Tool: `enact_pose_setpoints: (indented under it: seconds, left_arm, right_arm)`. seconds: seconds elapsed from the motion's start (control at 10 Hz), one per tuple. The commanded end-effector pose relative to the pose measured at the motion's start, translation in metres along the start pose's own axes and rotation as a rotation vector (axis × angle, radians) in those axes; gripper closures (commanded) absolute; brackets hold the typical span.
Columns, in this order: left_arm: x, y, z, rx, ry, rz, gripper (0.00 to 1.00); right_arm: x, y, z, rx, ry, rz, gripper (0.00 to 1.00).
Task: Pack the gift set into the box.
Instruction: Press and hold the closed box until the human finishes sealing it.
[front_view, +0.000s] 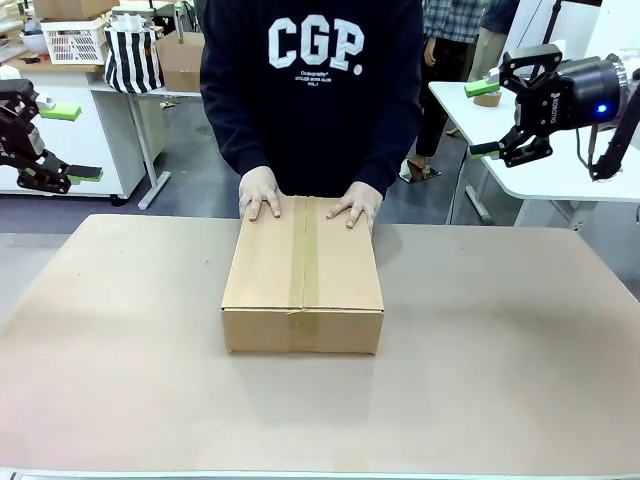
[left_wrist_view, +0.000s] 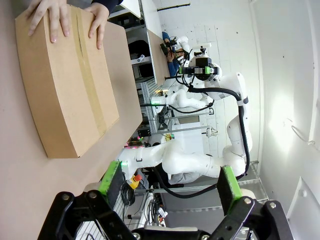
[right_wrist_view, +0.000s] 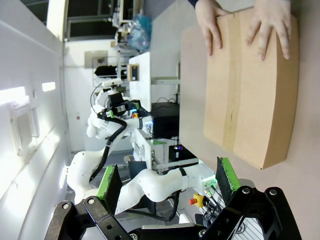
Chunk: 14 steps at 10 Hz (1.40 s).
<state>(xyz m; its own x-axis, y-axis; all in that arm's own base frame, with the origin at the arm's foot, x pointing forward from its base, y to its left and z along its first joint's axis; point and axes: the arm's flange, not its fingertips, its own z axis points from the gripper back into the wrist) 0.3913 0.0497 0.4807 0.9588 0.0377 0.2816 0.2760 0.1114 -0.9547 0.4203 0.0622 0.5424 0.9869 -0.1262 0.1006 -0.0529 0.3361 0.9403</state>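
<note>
The box (front_view: 302, 275) lies shut at the middle of the table's far edge, with a strip of tape along its top seam. The person's two hands (front_view: 262, 192) rest flat on its far end. The gift set is hidden. My left gripper (front_view: 70, 143) hangs open at the far left, raised and well clear of the box. My right gripper (front_view: 483, 118) is open high at the right, also well away. The left wrist view shows my left gripper (left_wrist_view: 169, 182) empty, with the box (left_wrist_view: 65, 85) beyond it. The right wrist view has my right gripper (right_wrist_view: 167, 182) empty and the box (right_wrist_view: 250, 90) ahead.
The brown table (front_view: 500, 380) has free room left, right and in front of the box. The person stands at the far edge. Behind are white tables (front_view: 520, 170), a striped bag (front_view: 133, 55) and a smaller cardboard box (front_view: 182, 58).
</note>
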Motion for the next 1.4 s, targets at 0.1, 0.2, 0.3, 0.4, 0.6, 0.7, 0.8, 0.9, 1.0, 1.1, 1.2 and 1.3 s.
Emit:
enact_pose_setpoints:
  seconds: [0.1, 0.2, 0.3, 0.4, 0.6, 0.7, 0.8, 0.9, 1.0, 1.1, 1.2, 1.3]
  left_arm:
    - [-0.002, -0.001, -0.002, -0.005, -0.018, 0.005, 0.00]
    - [0.000, 0.000, 0.000, 0.000, 0.000, 0.000, 0.00]
    - [0.007, -0.007, -0.013, 0.058, -0.065, -0.186, 0.00]
    - [0.013, -0.008, -0.033, 0.098, -0.001, -0.340, 0.00]
    - [0.024, -0.008, -0.081, 0.042, 0.116, -0.619, 0.00]
    - [0.026, -0.007, -0.112, 0.023, 0.183, -0.735, 0.00]
    - [0.026, -0.007, -0.136, 0.068, 0.219, -0.813, 0.00]
    - [0.028, -0.008, -0.152, 0.084, 0.171, -0.861, 0.00]
    - [0.020, -0.018, -0.129, 0.066, 0.229, -0.722, 0.00]
    - [0.020, -0.018, -0.129, 0.066, 0.229, -0.722, 0.00]
    - [0.022, -0.014, -0.156, 0.079, 0.246, -0.807, 0.00]
    - [0.020, -0.009, -0.174, 0.152, 0.251, -1.143, 0.00]
  right_arm:
    - [0.000, 0.000, 0.001, -0.007, 0.009, 0.013, 0.00]
    - [0.000, 0.000, 0.000, 0.000, 0.000, 0.000, 0.00]
    - [0.002, 0.010, -0.016, -0.145, -0.129, 0.147, 0.00]
    - [0.000, 0.019, -0.041, -0.134, -0.040, 0.410, 0.00]
    - [-0.005, 0.031, -0.090, -0.230, -0.065, 0.813, 0.00]
    - [-0.010, 0.041, -0.107, -0.183, -0.080, 0.959, 0.00]
    - [-0.018, 0.048, -0.118, -0.177, -0.075, 1.048, 0.00]
    - [-0.025, 0.053, -0.120, -0.270, -0.051, 1.052, 0.00]
    - [-0.019, 0.054, -0.102, -0.480, -0.078, 0.736, 0.00]
    - [-0.027, 0.064, -0.121, -0.262, 0.014, 0.966, 0.00]
    - [-0.027, 0.064, -0.121, -0.262, 0.014, 0.966, 0.00]
    - [-0.022, 0.061, -0.115, -0.343, -0.024, 0.946, 0.00]
